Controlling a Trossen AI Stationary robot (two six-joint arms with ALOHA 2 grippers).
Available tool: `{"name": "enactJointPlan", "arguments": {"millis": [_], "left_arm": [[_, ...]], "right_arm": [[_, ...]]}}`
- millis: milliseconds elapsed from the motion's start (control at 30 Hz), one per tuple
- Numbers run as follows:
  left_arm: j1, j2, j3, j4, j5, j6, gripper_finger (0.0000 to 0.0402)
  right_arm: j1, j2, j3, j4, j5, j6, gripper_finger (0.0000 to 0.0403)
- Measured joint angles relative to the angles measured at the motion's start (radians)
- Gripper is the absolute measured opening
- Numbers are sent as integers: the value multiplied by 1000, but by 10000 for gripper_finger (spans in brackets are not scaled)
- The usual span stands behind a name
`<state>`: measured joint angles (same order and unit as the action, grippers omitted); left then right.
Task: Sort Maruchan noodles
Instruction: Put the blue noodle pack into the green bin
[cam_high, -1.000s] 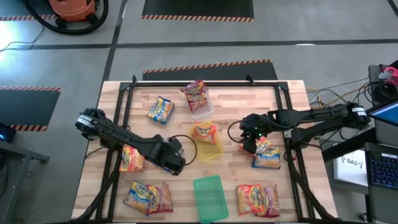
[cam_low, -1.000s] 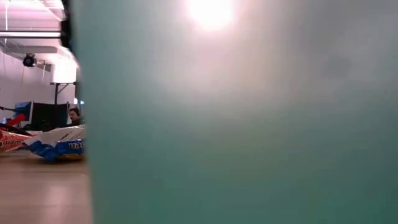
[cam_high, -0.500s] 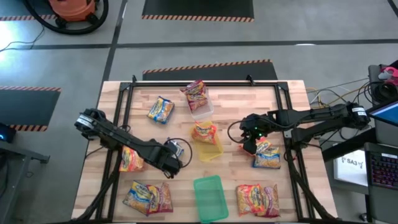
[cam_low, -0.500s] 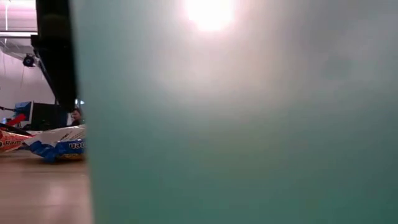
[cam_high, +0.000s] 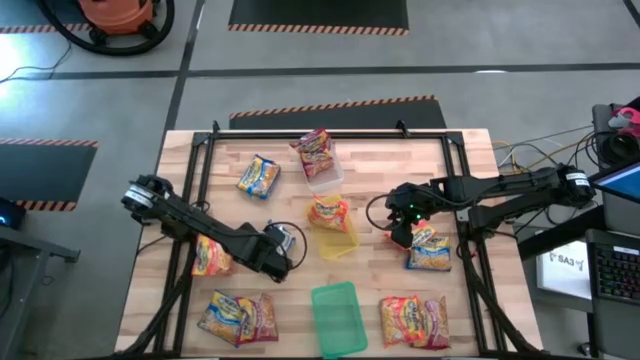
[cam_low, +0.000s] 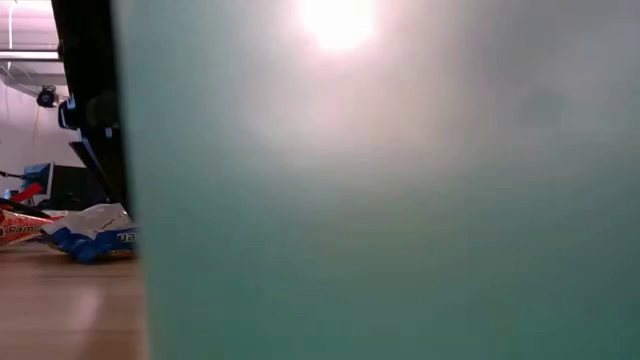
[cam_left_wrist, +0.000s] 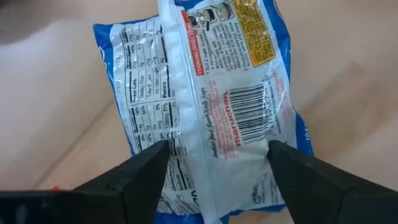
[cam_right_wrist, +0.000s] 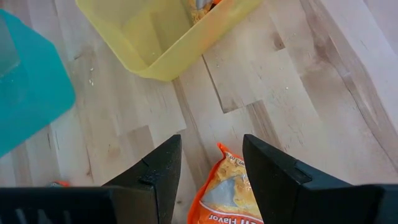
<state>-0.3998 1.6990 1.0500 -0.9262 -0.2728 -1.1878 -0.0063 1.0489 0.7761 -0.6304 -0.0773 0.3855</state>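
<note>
A blue Maruchan packet (cam_left_wrist: 205, 106) lies back side up on the wood, also seen as the blue packet (cam_low: 95, 235). In the high view my left gripper (cam_high: 277, 262) hides it. My left gripper (cam_left_wrist: 217, 149) is open, and its fingers point down over the packet's near half. My right gripper (cam_high: 403, 235) hangs open at the table's right. An orange packet (cam_right_wrist: 229, 186) lies below its fingers. Other packets lie at far left (cam_high: 258, 177), on the clear tray (cam_high: 315, 150), in the yellow tray (cam_high: 330, 212), under the left arm (cam_high: 212, 255) and along the near edge (cam_high: 237, 318), (cam_high: 413, 320). My left gripper stands open over the blue packet's printed back (cam_left_wrist: 249, 118), fingers pointing down on either side of the centre seam. I cannot tell whether the fingertips touch the wrapper. The packet lies flat on the table.
A clear tray (cam_high: 327, 184), a yellow tray (cam_high: 345, 243) and a green tray (cam_high: 338, 318) stand in a row down the table's middle. The green tray's wall (cam_low: 400, 200) fills most of the low view. A black frame rail (cam_high: 330, 132) runs round the table.
My left gripper has come down toward the table over the blue packet. In the low view its dark arm has dropped into sight at the left. My right arm has kept still.
</note>
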Motion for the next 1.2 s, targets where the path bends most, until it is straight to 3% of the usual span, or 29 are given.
{"name": "enactJointPlan", "arguments": {"millis": [367, 533, 800, 1033, 1200], "left_arm": [[6, 4, -35, 21, -35, -49, 263], [7, 6, -36, 45, -47, -50, 236], [5, 5, -18, 225, 68, 85, 195], [-12, 11, 110, 188, 130, 198, 193], [-24, 8, 208, -81, 53, 161, 193]], "right_arm": [[0, 0, 0, 3, 0, 0, 162], [0, 0, 0, 8, 0, 7, 162], [0, 0, 0, 8, 0, 8, 162], [0, 0, 0, 8, 0, 8, 162], [0, 0, 0, 7, 0, 8, 162]]}}
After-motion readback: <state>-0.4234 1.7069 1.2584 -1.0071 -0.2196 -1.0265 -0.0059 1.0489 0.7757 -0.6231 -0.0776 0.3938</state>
